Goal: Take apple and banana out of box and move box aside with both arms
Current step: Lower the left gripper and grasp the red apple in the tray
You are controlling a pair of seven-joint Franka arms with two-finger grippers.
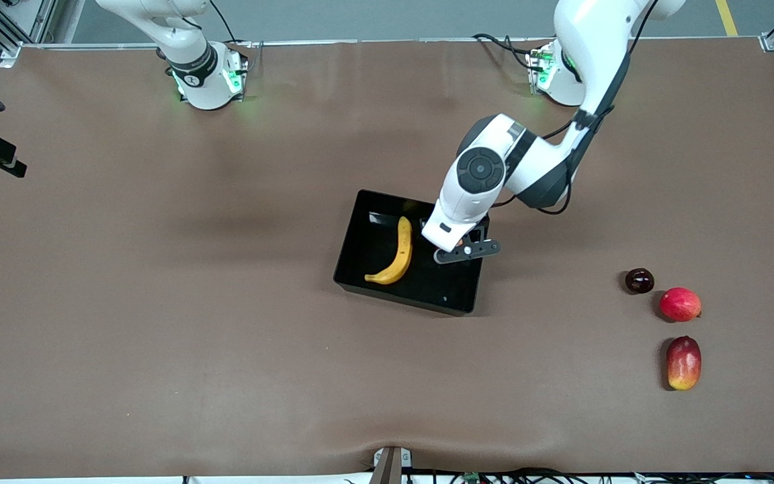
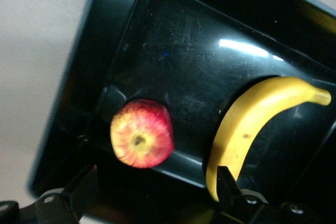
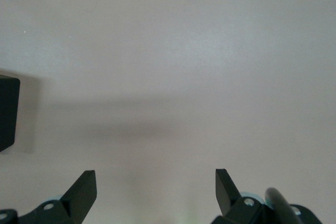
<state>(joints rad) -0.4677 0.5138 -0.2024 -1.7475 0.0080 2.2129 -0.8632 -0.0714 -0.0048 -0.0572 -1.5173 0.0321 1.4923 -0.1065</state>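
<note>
The left pincer (image 2: 152,195) hangs open over the box (image 1: 353,265), its wrist view alone revealing the apple (image 2: 142,133) beside the banana (image 2: 252,124).

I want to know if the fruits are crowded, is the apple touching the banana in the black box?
Apart. The left wrist view shows bare black box floor between the apple and the banana.

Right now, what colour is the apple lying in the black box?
Red with a yellowish patch, the apple shows best in the left wrist view.
</note>
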